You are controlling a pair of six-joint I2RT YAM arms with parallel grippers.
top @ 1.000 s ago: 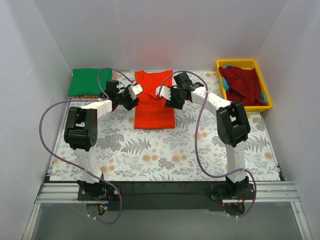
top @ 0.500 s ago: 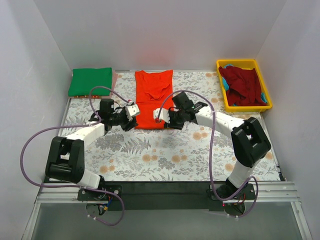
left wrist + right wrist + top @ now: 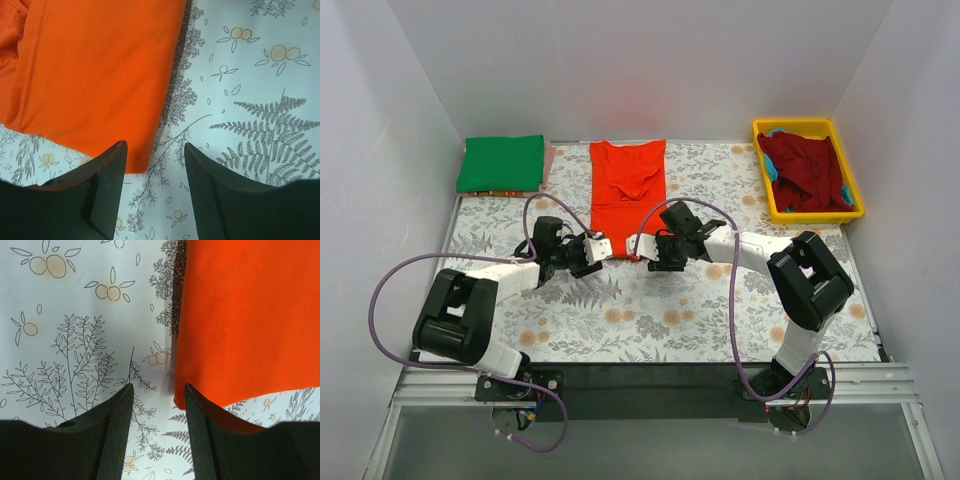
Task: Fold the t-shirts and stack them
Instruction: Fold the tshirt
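A bright orange-red t-shirt (image 3: 628,190) lies flat at the back middle, folded into a long strip with its collar toward the far wall. My left gripper (image 3: 596,250) is open at the shirt's near left corner. In the left wrist view the shirt (image 3: 100,65) has that corner lying between the jaws (image 3: 155,150). My right gripper (image 3: 641,248) is open at the near right corner. In the right wrist view the shirt (image 3: 245,315) reaches the right finger of the gripper (image 3: 159,390). A folded green t-shirt (image 3: 501,163) lies back left. A dark red t-shirt (image 3: 805,170) lies crumpled in the tray.
The yellow plastic tray (image 3: 807,125) stands at the back right, with a bit of teal cloth (image 3: 775,133) under the dark red shirt. A pink edge (image 3: 549,160) shows beside the green shirt. The table has a floral cover (image 3: 650,310). White walls enclose three sides.
Both grippers have moved from the shirt's middle sides toward me, down to its near hem corners. The shirt has not visibly moved.
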